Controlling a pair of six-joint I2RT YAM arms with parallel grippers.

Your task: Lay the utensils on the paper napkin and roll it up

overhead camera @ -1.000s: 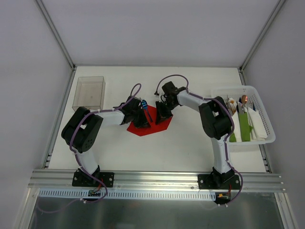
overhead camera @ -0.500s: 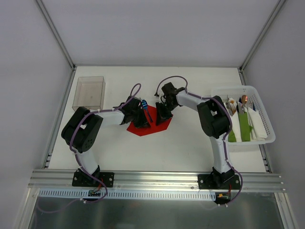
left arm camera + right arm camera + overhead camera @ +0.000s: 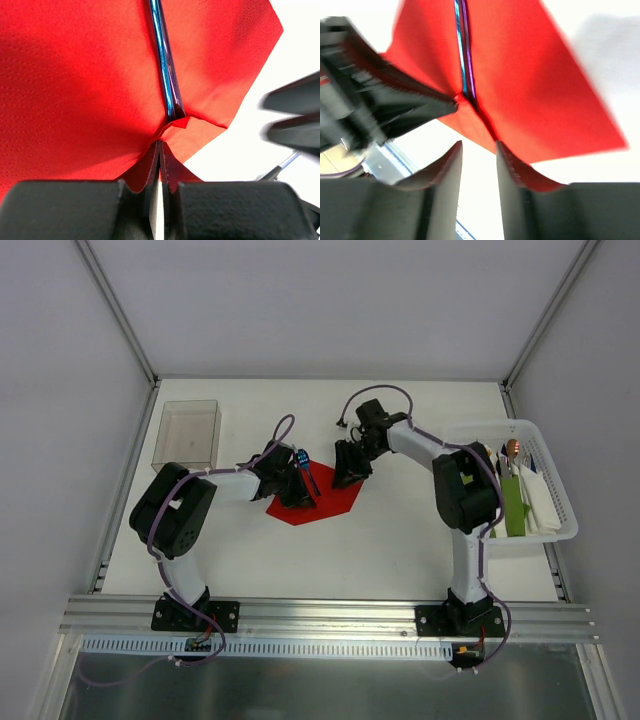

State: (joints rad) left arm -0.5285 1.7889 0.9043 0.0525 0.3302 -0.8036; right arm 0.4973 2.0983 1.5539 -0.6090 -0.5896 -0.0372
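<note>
Thin red paper in the napkin [image 3: 75, 90]: matt, finely dimpled all over, creased into soft folds. Polished metal in the utensils [image 3: 167, 75]: slim, mirror-glossy, iridescent blue to purple. Black plastic on the left gripper [image 3: 160, 150] and the right gripper [image 3: 477, 155], matt on the bodies, with a faint red sheen on the inner finger faces. Smooth matt white for the table [image 3: 400, 540]. Clear glossy plastic in the box [image 3: 190, 432]; white slotted plastic in the basket [image 3: 540, 538]; bare brushed metal along the rail [image 3: 330, 615].
</note>
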